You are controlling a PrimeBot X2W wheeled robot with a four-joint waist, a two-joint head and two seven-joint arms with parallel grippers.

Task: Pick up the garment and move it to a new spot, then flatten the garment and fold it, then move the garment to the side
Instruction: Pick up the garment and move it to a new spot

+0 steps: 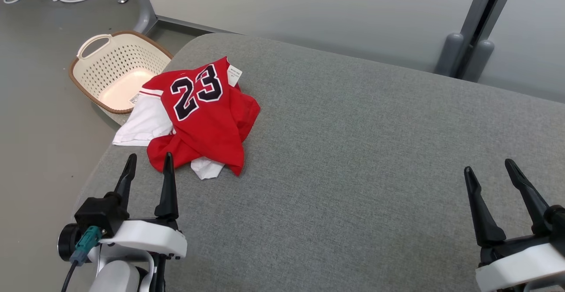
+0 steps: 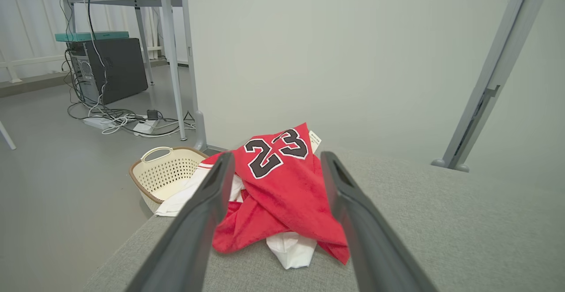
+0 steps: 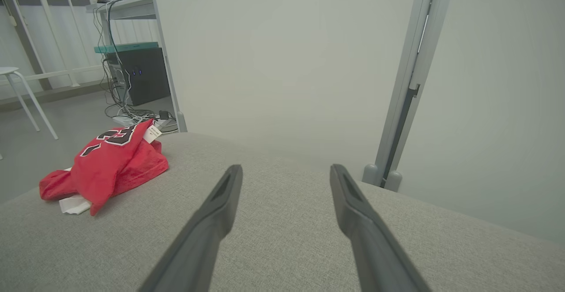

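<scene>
A crumpled red-and-white jersey, the garment [image 1: 201, 115], lies in a heap on the left part of the grey padded surface [image 1: 362, 159], number 23 facing up. Its white part reaches the surface's left edge. My left gripper [image 1: 149, 159] stands open just short of the heap's near edge, nothing between its fingers. In the left wrist view the garment [image 2: 282, 190] sits straight ahead between the open fingers [image 2: 207, 212]. My right gripper [image 1: 487, 168] is open at the lower right, far from the cloth. The right wrist view has the garment [image 3: 106, 164] off to the left.
A cream perforated basket [image 1: 117, 69] with a brown rim stands on the floor beside the surface's far left corner. A pale partition wall [image 1: 309, 14] and its grey post [image 1: 472, 40] run behind the surface. Cables and a computer tower [image 2: 110, 69] sit on the floor further left.
</scene>
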